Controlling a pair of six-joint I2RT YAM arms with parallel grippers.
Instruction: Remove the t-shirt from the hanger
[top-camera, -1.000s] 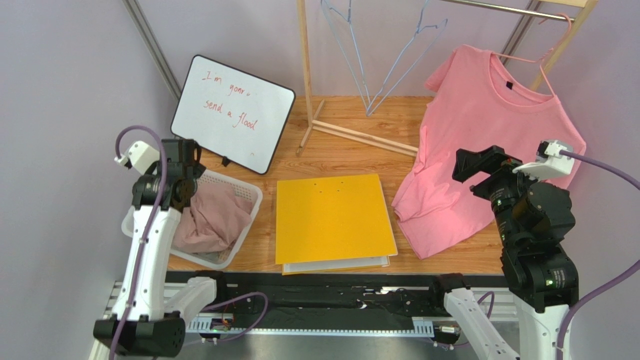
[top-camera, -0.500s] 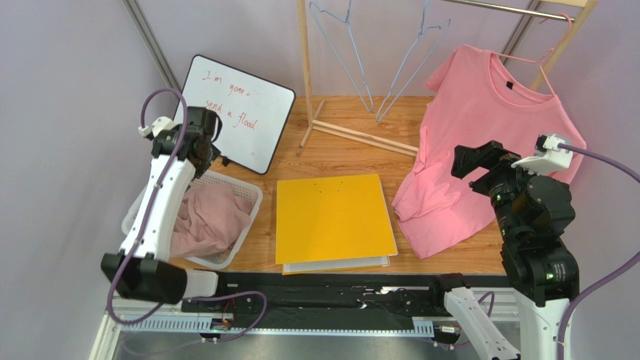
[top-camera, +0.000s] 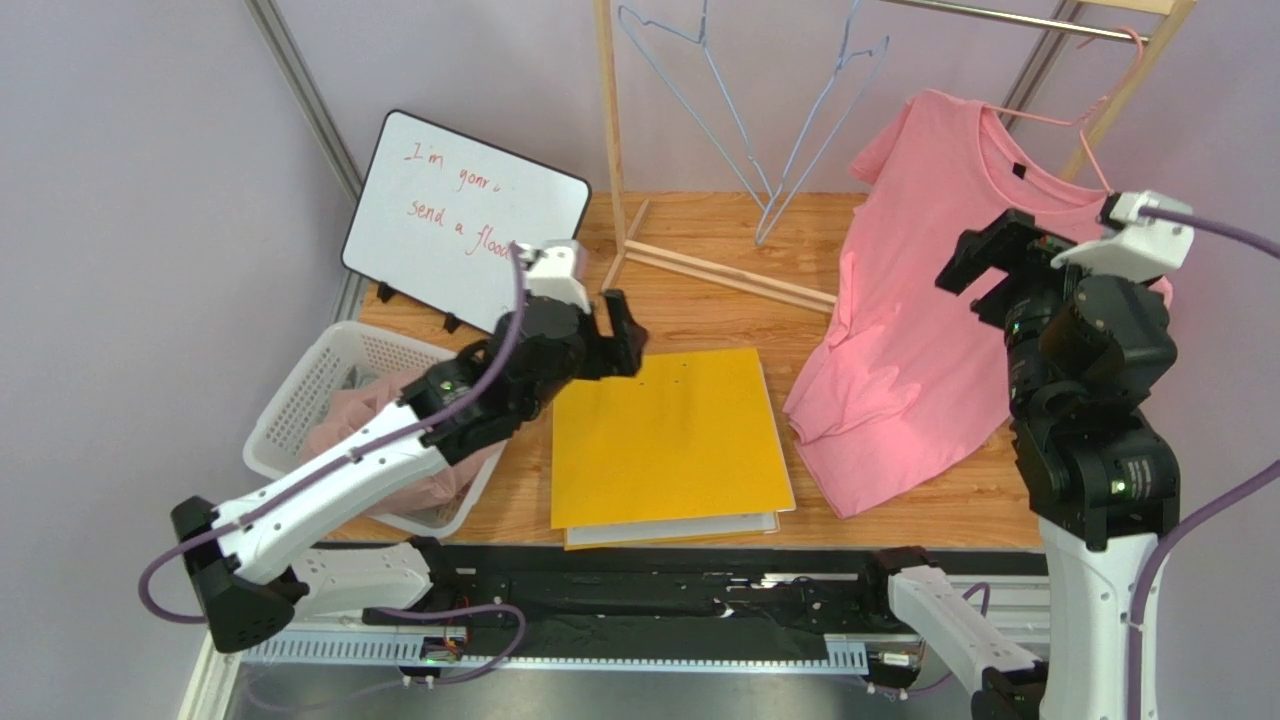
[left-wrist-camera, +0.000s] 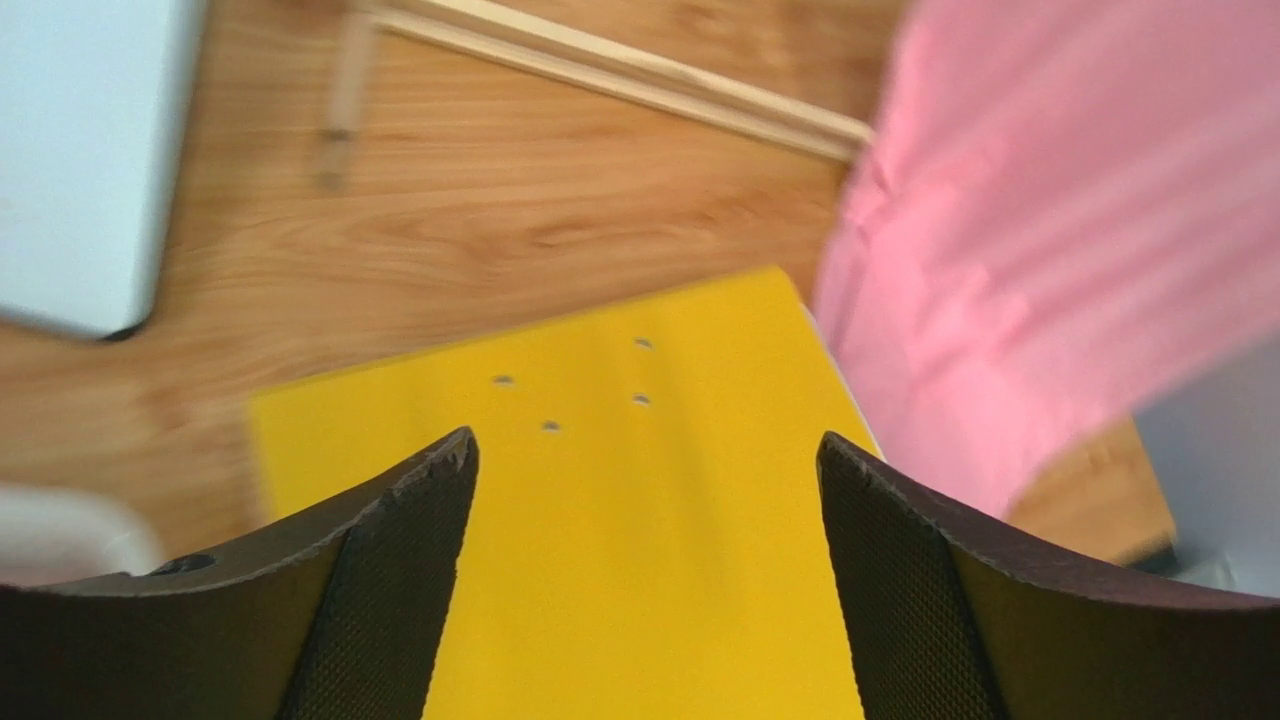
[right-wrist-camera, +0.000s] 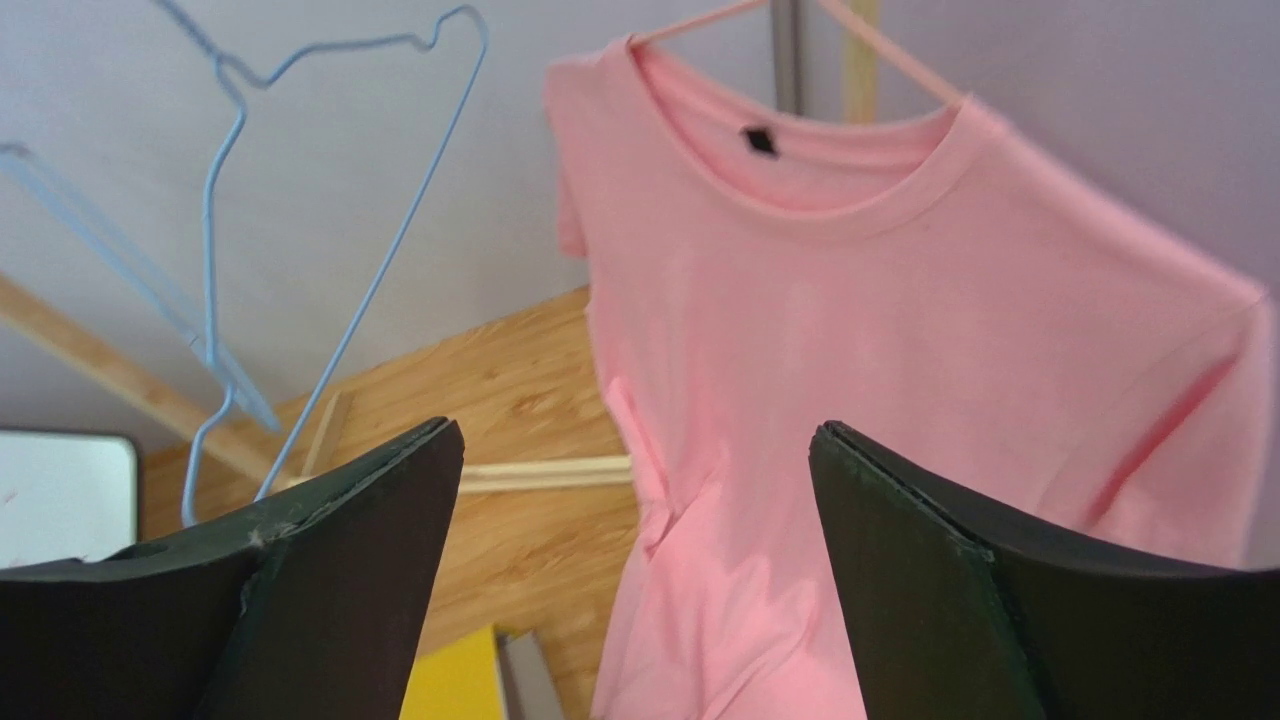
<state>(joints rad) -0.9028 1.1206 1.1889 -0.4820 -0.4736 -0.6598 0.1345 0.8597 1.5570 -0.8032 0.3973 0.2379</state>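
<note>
At the far right of the table, the pink t-shirt (top-camera: 962, 285) hangs on a pink hanger (top-camera: 1079, 117) hooked over the metal rail (top-camera: 1022, 18), and its lower hem lies bunched on the wood. The right gripper (right-wrist-camera: 634, 435) is raised in front of the shirt's chest, apart from the cloth, with its jaws spread wide and nothing between them. The left gripper (left-wrist-camera: 646, 443) is just as wide and empty; it hovers over the yellow folder (top-camera: 669, 435) and faces the shirt's lower edge. The main risk, as I judge it, is a straight downward pull. That would drag the hanger off the rail with the shirt, or stretch the collar over the hanger's shoulder instead of slipping it free. A pinch taken too near the neckline could catch the hanger's arm together with the cloth. The two empty blue wire hangers (top-camera: 751, 120) dangle close to the shirt's sleeve, and a wide sweep by either arm may knock or snag them. The left arm reaches high across the folder and is well clear of it. The table (top-camera: 721, 308) is smooth pale wood, so the hem should slide on it rather than catch. A wooden rack frame (top-camera: 609, 135) stands at the back. A whiteboard (top-camera: 466, 225) with red writing leans at the left, near a white basket (top-camera: 323, 375) holding a dusty-pink cloth (top-camera: 349, 423). Plain lilac walls close in the space.
</note>
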